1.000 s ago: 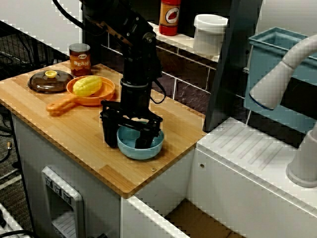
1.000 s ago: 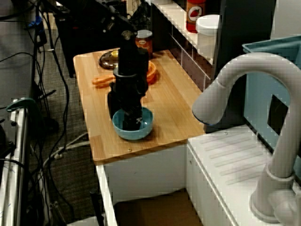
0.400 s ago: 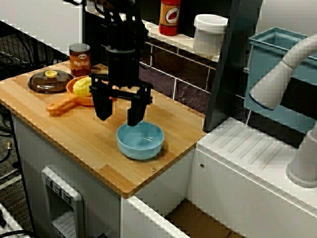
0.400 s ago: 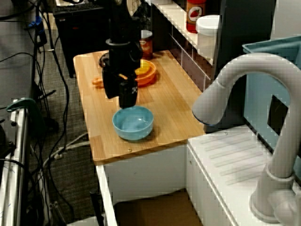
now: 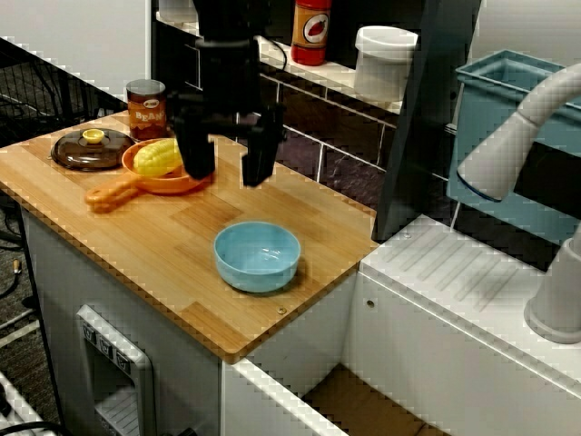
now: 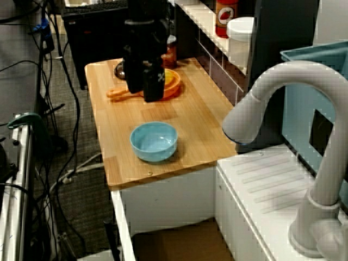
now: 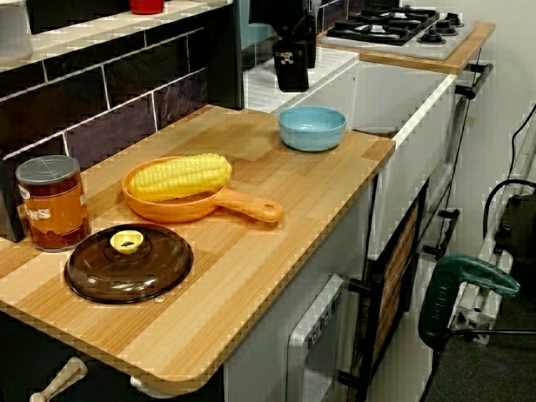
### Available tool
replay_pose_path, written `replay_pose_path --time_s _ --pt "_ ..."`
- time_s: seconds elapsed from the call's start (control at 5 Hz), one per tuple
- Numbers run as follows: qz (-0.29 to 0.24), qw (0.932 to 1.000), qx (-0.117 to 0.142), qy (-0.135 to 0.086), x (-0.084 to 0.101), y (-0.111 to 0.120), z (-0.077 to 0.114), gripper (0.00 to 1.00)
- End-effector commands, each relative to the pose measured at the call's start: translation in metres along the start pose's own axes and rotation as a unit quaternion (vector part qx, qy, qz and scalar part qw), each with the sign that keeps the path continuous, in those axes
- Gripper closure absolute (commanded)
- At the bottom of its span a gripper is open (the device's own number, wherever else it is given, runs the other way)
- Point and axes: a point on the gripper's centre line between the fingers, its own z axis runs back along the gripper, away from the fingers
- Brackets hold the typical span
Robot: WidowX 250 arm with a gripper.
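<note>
- The gripper is held in the air above the counter, touching nothing.
- Its two fingers are seen pointing down and spread apart, with nothing between them.
- The bowl is found upright near the counter's front corner, light blue and empty.
- In the front view the gripper is placed between the bowl and the pan, with one finger overlapping the pan's near rim in the picture.
- The gripper is beside the pan, not above it.
- In the side view the gripper is seen in front of the pan, with the bowl well clear below it.
- In the low view along the counter only the gripper's lower part is seen, above and behind the bowl.
- The pan is orange, and its handle is pointed away from the bowl.
- A yellow corn is laid in the pan.
- A brown lid with a yellow knob is laid flat just beside the pan.
- A can is stood upright behind the lid, near the tiled wall.
- A red bottle is stood on the ledge above the wall.
</note>
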Motion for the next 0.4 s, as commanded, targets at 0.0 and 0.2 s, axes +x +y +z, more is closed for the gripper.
replay_pose_path --time_s 0.0,0.2 --pt "0.008 0.9917 0.045 -0.120 0.0197 0.0086 0.0415 0.00" --pt "0.017 0.9828 0.095 -0.157 0.0288 0.0086 0.0512 0.00"
